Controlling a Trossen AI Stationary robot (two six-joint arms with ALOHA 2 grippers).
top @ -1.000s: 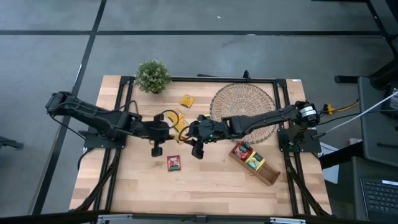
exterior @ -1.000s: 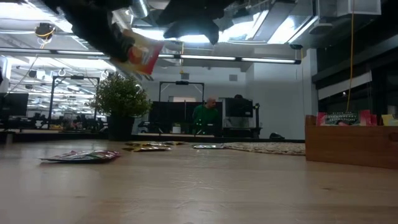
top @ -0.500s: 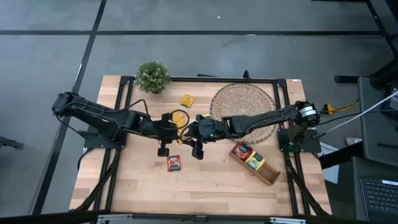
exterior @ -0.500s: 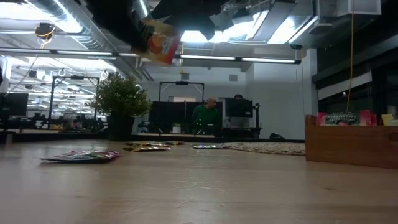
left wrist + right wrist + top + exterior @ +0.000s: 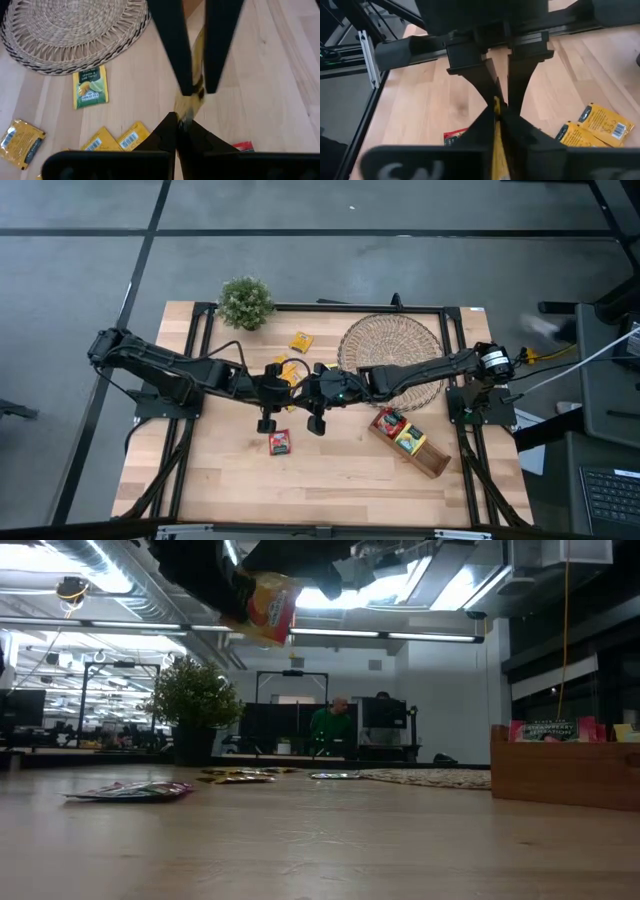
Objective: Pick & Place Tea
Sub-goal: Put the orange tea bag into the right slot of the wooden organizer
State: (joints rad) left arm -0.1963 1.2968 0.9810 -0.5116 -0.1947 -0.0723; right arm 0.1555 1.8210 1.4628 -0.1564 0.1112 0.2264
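Observation:
A yellow tea sachet (image 5: 262, 605) with a red picture hangs in the air over the middle of the table. My left gripper (image 5: 182, 125) is shut on one side of it. My right gripper (image 5: 496, 117) is shut on the other side, so the two grippers meet tip to tip (image 5: 291, 385). More tea lies flat on the wood: a red sachet (image 5: 279, 442), a green one (image 5: 90, 86) by the round woven mat (image 5: 392, 345), and yellow ones (image 5: 102, 141) (image 5: 301, 341). My left gripper pinches the sachet's edge nearest to it (image 5: 186, 107) between its two fingers. It comes slanting down from the table's left. The sachet stands on edge, lifted clear of the table. My right gripper pinches the opposite part of the same sachet (image 5: 496, 132) between its two fingers, slanting down from the table's right. The sachet runs on between the fingers toward the wrist and touches nothing below.
A long wooden tray (image 5: 408, 442) holding sachets lies at the right, near the mat. A small potted plant (image 5: 245, 302) stands at the far left corner. Bare wood stretches along the near edge.
My left gripper has carried the yellow sachet toward the table's right and a little up, until it met my right gripper, and the sachet has tipped more upright. My right gripper has kept its place and shut on the sachet.

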